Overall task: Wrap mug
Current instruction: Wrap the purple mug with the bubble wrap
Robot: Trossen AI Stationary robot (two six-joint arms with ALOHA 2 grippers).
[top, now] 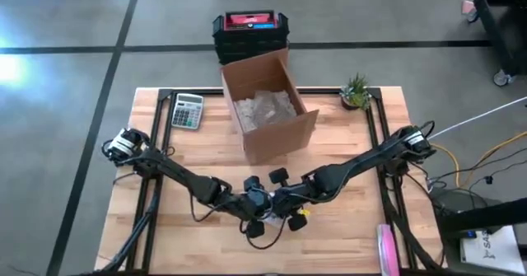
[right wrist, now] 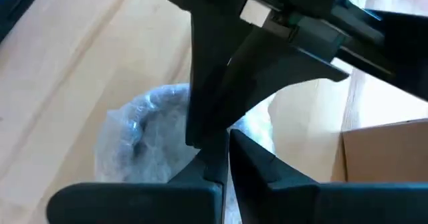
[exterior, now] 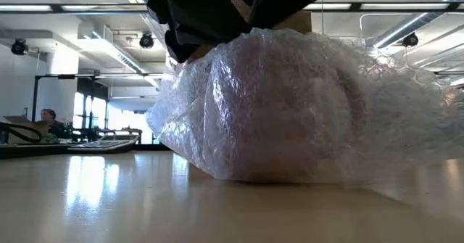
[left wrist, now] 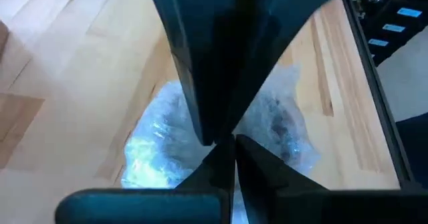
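Two tools meet over the wrapped bundle near the surface's front edge.
Left tool (left wrist: 231,144) and right tool (right wrist: 224,140) each have fingers pressed together, directly above the bubble wrap (exterior: 304,105) bundle resting on the surface (top: 346,235); the mug inside is hidden. Beyond them stands a cardboard box (top: 268,103).

A calculator (top: 187,110) lies near the table's (top: 346,226) far left corner. An open box (top: 268,105) stands at the far edge's middle, holding what may be packing paper. A plant (top: 356,92) sits near the far right corner. A pink item (top: 387,249) overhangs the near right edge.
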